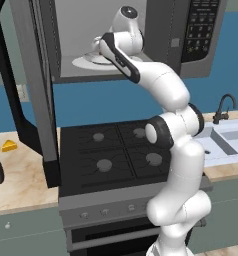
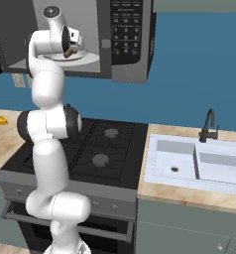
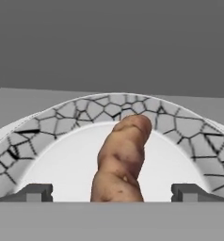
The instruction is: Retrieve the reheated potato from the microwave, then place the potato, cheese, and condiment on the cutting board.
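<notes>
Two finger tips of the claw (image 3: 112,193) sit spread wide, one each side of the potato (image 3: 121,160), nothing gripped yet; jaws apart w/ clear gaps to the spud on both sides. Potato lies on the plate (image 3: 62,124) inside the microwave (image 2: 130,34), long axis pointing away from the hand, near end between the tips. Risks, imo: spud is lumpy and tapered, so closing on the near end could squirt it fwd toward the plate's far rim. Tips look low, near the plate surface, so more descent may scrape or shove the plate. Pulling out: wrist is deep in the cavity, door (image 1: 38,85) hangs open on the left, so a wide swing could clip the frame. Cheese (image 1: 9,146) waits near the counter's (image 1: 21,185) back edge, left of the stove (image 1: 116,155). Can't see the board.
</notes>
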Available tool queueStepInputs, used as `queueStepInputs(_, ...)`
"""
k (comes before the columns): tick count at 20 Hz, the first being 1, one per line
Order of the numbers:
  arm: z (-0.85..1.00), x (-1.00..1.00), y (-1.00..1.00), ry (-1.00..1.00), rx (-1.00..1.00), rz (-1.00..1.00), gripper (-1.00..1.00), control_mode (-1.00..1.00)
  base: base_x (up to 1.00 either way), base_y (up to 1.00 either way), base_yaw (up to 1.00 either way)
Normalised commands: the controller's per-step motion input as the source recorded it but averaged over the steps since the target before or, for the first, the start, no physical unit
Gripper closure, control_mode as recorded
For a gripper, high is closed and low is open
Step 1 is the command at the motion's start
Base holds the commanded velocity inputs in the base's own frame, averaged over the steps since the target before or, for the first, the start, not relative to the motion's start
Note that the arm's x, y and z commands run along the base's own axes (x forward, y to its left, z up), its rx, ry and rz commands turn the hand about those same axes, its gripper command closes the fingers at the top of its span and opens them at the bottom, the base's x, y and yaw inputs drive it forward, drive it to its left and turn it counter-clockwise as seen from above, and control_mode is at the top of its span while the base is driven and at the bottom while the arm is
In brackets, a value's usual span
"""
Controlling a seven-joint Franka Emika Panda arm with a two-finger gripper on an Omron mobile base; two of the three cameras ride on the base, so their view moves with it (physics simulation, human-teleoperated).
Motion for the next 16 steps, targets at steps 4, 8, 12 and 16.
queueStepInputs(4, -0.11, 0.00, 0.00, 0.00, -0.04, 0.00, -1.00, -1.00, 0.00, 0.00, 0.00)
queueStepInputs(8, -0.05, -0.03, 0.00, 0.00, -0.02, 0.00, -1.00, -1.00, 0.00, 0.00, 0.00)
queueStepInputs(12, -0.04, -0.03, 0.00, 0.00, -0.01, 0.00, -1.00, -1.00, 0.00, 0.00, 0.00)
queueStepInputs(16, -0.02, 0.00, 0.00, 0.00, 0.00, 0.00, -1.00, -1.00, 0.00, 0.00, 0.00)
